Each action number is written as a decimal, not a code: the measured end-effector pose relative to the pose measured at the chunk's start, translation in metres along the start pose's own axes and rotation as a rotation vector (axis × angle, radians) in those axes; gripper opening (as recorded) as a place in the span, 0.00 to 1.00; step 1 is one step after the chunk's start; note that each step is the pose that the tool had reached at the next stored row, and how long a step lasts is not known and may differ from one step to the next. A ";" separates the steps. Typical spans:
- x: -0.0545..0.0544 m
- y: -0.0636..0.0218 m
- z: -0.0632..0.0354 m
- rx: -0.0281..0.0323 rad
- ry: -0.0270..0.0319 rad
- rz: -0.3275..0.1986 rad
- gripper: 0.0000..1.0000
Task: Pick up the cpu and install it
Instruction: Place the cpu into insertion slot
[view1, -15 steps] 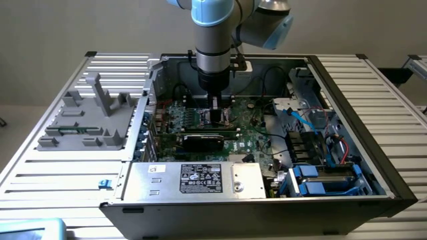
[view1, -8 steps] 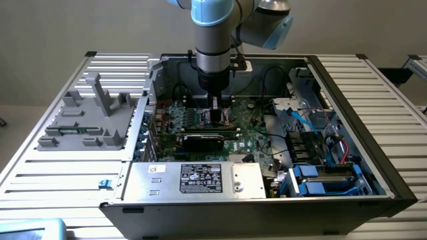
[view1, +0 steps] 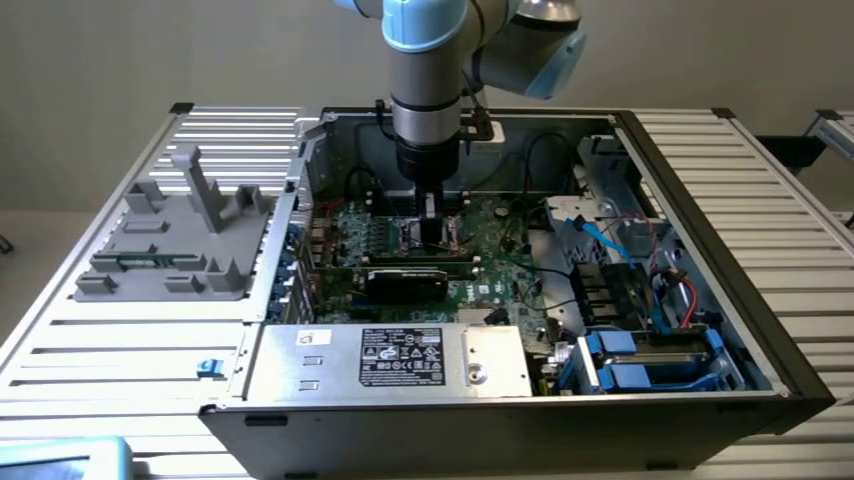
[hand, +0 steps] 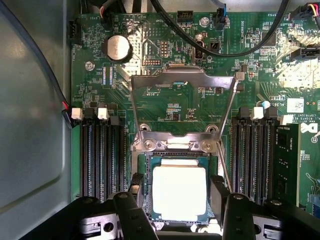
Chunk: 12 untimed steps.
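install step, it seems: the cpu (hand: 179, 192) lies flat in its socket (hand: 148, 182), the end effector (view1: 437, 228) low over it, fingers (hand: 133, 210) apart on both sides. any retreat calls for not nudging the chip.

1. Robotics lab or assembly test bench, by the look of it.
2. Open computer case (view1: 400, 440) directly beneath gripper (view1: 437, 228); motherboard (hand: 175, 100) exposed.
3. Slatted metal table (view1: 747, 180) all round; grey fixture (view1: 180, 240) well aside of gripper.
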<state>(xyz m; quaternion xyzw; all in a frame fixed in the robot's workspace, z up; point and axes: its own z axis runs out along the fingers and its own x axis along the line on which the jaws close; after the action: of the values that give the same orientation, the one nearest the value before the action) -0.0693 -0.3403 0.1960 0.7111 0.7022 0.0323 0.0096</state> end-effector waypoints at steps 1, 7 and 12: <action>0.000 0.0000 0.0000 -0.0001 -0.0001 0.002 0.63; 0.001 0.0000 0.0000 -0.0005 -0.0004 0.007 0.63; 0.001 -0.0001 0.0001 -0.0022 -0.0006 0.010 0.63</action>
<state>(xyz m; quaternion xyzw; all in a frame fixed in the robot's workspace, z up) -0.0694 -0.3393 0.1959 0.7145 0.6988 0.0329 0.0104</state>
